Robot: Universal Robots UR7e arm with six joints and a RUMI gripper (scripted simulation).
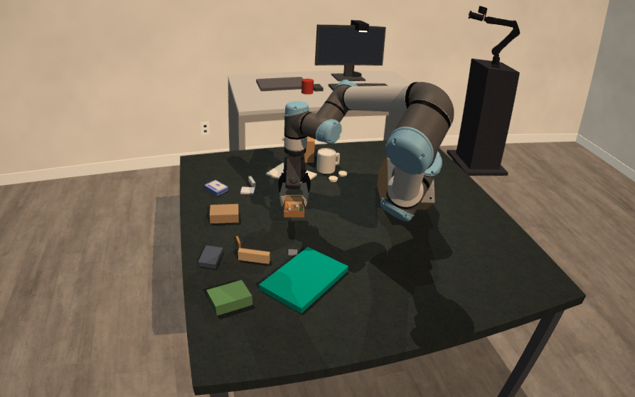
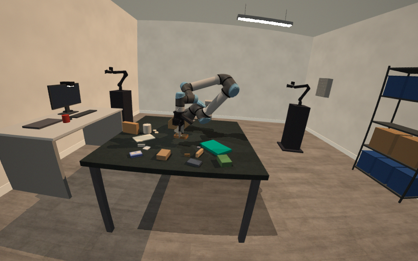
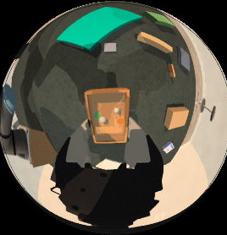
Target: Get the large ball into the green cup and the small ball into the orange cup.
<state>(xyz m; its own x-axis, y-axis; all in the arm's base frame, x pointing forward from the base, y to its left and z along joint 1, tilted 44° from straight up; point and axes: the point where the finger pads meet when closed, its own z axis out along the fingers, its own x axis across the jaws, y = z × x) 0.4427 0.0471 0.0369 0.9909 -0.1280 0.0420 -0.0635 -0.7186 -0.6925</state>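
The wooden puzzle [image 3: 107,115] sits pinched between the two jaws of the claw [image 3: 107,141], which grips it by its side walls at the near end, and in the top view the box [image 1: 294,206] hangs just above the dark desk [image 1: 457,276], a little way in front of the white mug [image 1: 326,160]. Taking the box from left to right in the wrist view: the green cup [image 3: 96,115] by the left wall, then one pale ball [image 3: 104,120] just right of it, then a second pale ball [image 3: 117,110] a touch further up, then the orange cup [image 3: 120,121] near the right wall. Neither ball looks seated, both loose in the middle, and which one is the large one is hard to call at this size. So we're in the tilting phase, I'd say, with both cups yet to fill. The trick here is small, slow wrist rolls: tip gently left to coax the nearer ball toward green, level off before it overshoots, then ease right for orange. Keep the grip firm, no jerks, or a settled ball may hop back out
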